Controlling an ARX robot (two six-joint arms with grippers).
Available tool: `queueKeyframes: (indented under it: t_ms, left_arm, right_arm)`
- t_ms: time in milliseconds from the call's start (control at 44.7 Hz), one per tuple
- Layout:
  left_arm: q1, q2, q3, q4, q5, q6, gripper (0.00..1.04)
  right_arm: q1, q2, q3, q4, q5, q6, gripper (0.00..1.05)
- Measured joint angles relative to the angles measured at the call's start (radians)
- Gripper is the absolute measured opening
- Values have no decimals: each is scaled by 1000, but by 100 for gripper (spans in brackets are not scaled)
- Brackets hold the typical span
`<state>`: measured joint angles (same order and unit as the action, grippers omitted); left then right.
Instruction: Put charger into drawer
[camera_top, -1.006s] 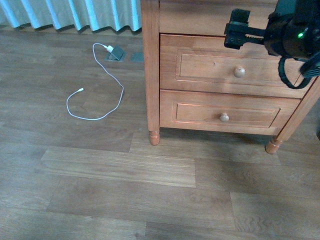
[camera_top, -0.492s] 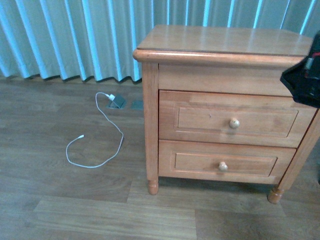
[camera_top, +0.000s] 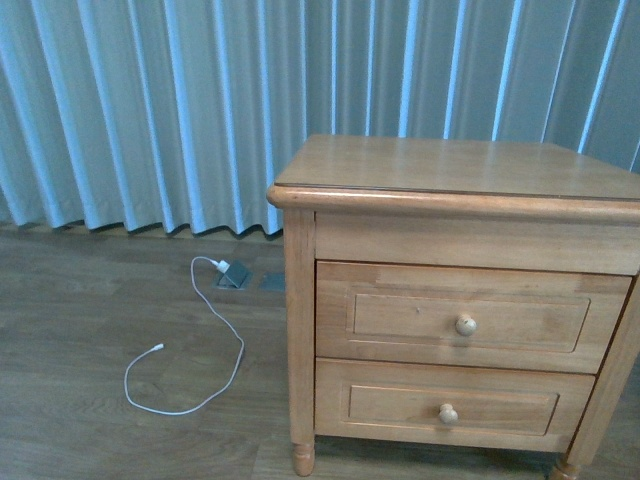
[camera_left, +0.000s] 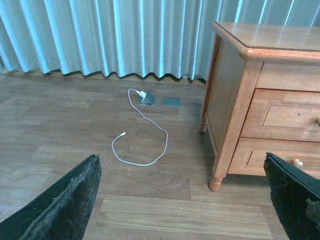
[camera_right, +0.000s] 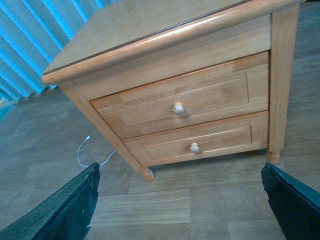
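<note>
The drawer (camera_top: 465, 320) is the upper of two in a honey-coloured wooden nightstand (camera_top: 450, 165); it is closed, with a round knob, and also shows in the right wrist view (camera_right: 177, 100) and partly in the left wrist view (camera_left: 290, 117). The charger is plugged in at a floor socket left of the nightstand; the nightstand's top is bare. My left gripper (camera_left: 182, 210) hangs open over the wood floor, left of the nightstand, with nothing between its fingers (camera_left: 65, 205). My right gripper (camera_right: 180, 210) is open too, above the floor in front of the nightstand. Neither arm shows in the front view.
The charger's long thin white cable (camera_top: 215, 340) lies looped on the floor left of the nightstand, plugged in at a grey floor socket (camera_top: 235, 275). A shallower lower drawer (camera_top: 448, 410) is closed. Pale blue curtains (camera_top: 150, 110) hang behind.
The front view has swung upward, from the floor and drawer fronts to the nightstand's top and curtains. The right arm, seen at the right edge before, has left that view.
</note>
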<state>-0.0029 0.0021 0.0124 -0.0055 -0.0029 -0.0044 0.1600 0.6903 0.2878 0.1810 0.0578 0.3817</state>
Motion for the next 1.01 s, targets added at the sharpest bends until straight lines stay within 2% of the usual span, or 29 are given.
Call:
queueKeyframes:
  t_ms: [201,246,335,425,469,536,693,1006]
  left_arm:
    - [0,0,0,0,0,0,99]
    - [0,0,0,0,0,0,99]
    - [0,0,0,0,0,0,99]
    - [0,0,0,0,0,0,99]
    - [0,0,0,0,0,0,99]
    - [0,0,0,0,0,0,99]
    - [0,0,0,0,0,0,99]
    - [0,0,0,0,0,0,99]
  right_arm:
    - [-10,-10,-5,6,3,5,96]
    - [-7,-12,-61,156,69,-95,87]
    - [-25,-51,-130,285,72,-262,69]
    - [-51,-109,-166,278,49,-341,47]
    - [-59,-123,-175,270,38,-351,41]
    - [-125,-161,-196,247,-47,-364,26]
    - [-157,-227,-218,211,-54,-375,1]
    - [-158,-340,-266,153,-56,-377,2]
